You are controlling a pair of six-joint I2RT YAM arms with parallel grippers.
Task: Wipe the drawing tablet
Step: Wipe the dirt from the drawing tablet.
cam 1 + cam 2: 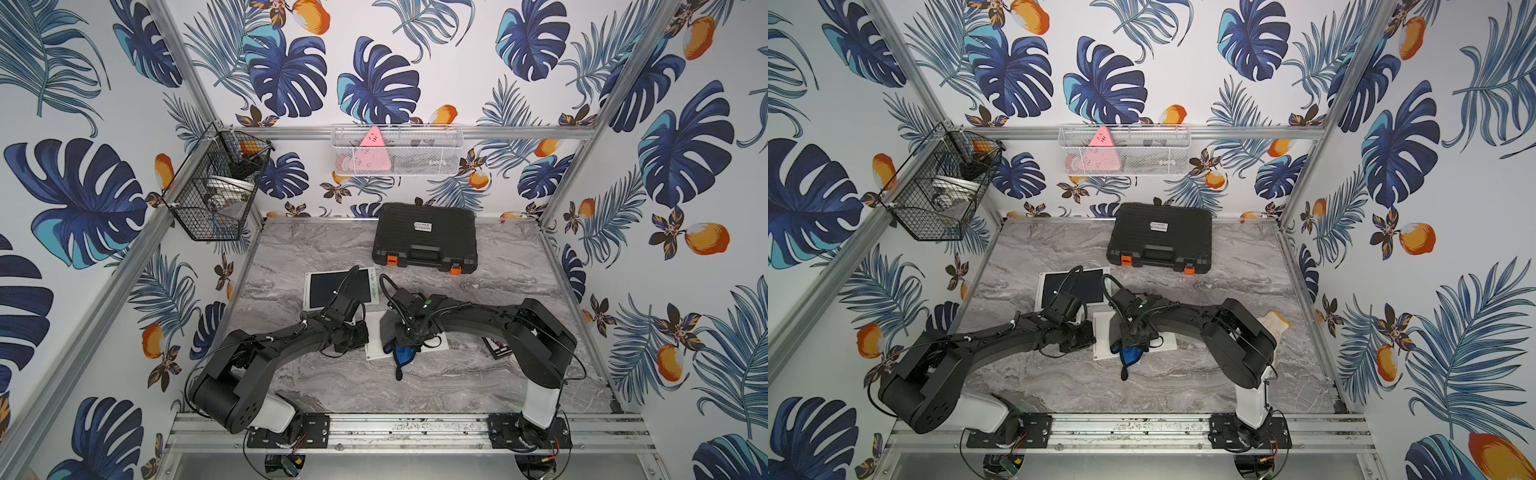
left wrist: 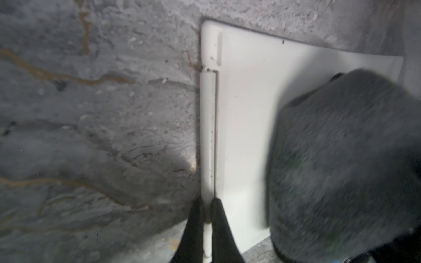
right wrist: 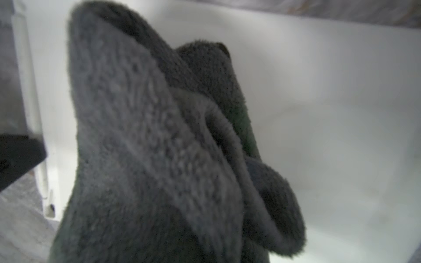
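Left wrist view: left gripper (image 2: 207, 201) pinches stylus (image 2: 208, 136) — right gripper (image 1: 409, 334) clamps cloth (image 3: 148, 136) on tablet (image 2: 246, 102).

Open near edge, crowded middle
We find bare tabletop (image 1: 415, 390) along the near edge; black case (image 1: 424, 237) blocks the back, dark-screened tablet (image 1: 322, 286) the far left, left arm (image 1: 282, 336) and right arm (image 1: 490, 313) meet over the white tablet (image 1: 375, 336).

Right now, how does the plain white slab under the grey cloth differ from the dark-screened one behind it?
The plain white flat tablet shows an all-white face; the white-framed tablet, a dark screen. The white tablet has a fluffy grey cloth on it and the left fingers pinching its edge; the dark-screened tablet carries no cloth and lies farther back. Both lie flat on the grey marble tabletop.
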